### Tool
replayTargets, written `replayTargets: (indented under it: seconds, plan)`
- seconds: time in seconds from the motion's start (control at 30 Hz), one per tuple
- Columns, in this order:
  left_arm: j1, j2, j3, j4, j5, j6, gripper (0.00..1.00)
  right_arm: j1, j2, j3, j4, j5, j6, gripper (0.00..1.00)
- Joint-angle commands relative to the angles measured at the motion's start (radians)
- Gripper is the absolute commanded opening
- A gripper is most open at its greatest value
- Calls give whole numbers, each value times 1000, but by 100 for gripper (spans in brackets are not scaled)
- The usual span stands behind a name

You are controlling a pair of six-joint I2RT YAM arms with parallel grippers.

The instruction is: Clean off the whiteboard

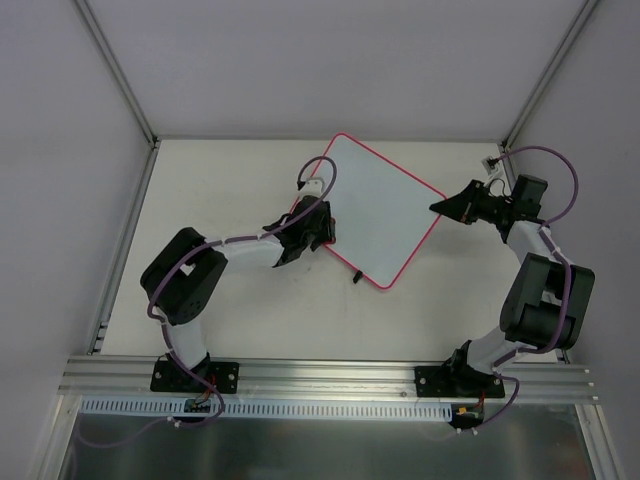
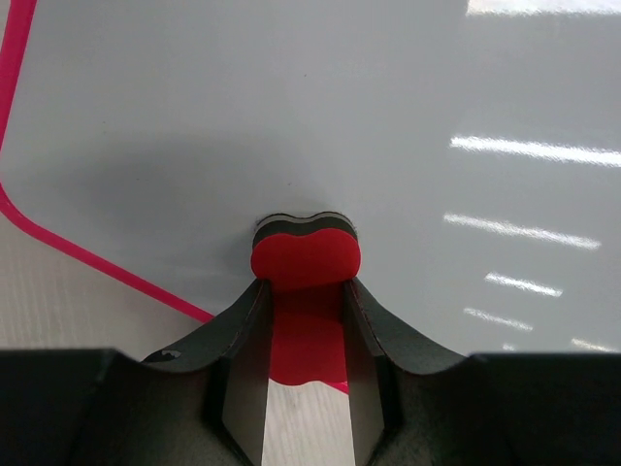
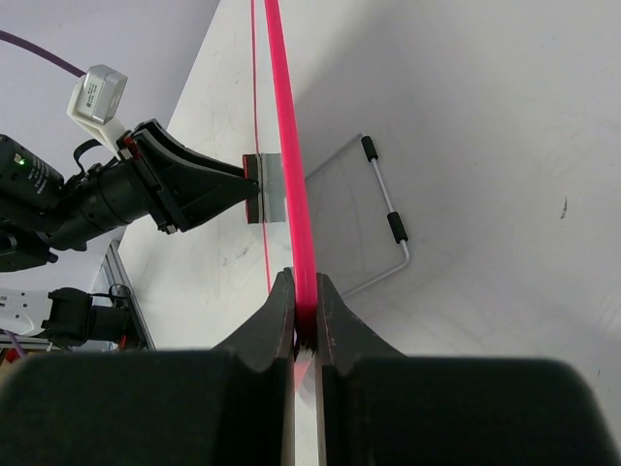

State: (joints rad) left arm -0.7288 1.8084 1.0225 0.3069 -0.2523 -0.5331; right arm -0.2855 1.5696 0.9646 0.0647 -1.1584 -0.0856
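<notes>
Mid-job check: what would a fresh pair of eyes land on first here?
The pink-framed whiteboard in the middle of the table, with no writing visible on its face. The right pincer is shut on its rim, while the left pincer grips a red eraser set against the board's face.

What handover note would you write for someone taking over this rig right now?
Left gripper: shut on the small red bone-shaped eraser, pressed against the board's face.
Right gripper: shut on the edge of the white rectangular whiteboard with pink frame.
Done: the face shows no writing in view.
Left: probably check for remnants, then release board and eraser.
</notes>
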Motion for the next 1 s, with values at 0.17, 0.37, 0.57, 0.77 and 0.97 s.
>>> replayTargets:
  seconds: [0.17,0.37,0.57,0.77,0.97]
  plan:
    - [-144,109,76,-52,-1,103,0,22,-19,-29,23,100,-109,1]
    - [-244,138,152,-54,83,232,0,23,-11,-27,23,100,-109,0]
    - [-258,79,166,-61,44,258,0,22,-11,-27,23,108,-111,0]
    - [-238,-26,159,-103,-60,300,0,23,-13,-29,23,115,-111,0]
    - [-173,-156,104,-153,-142,308,0,23,-19,-36,21,123,-117,2]
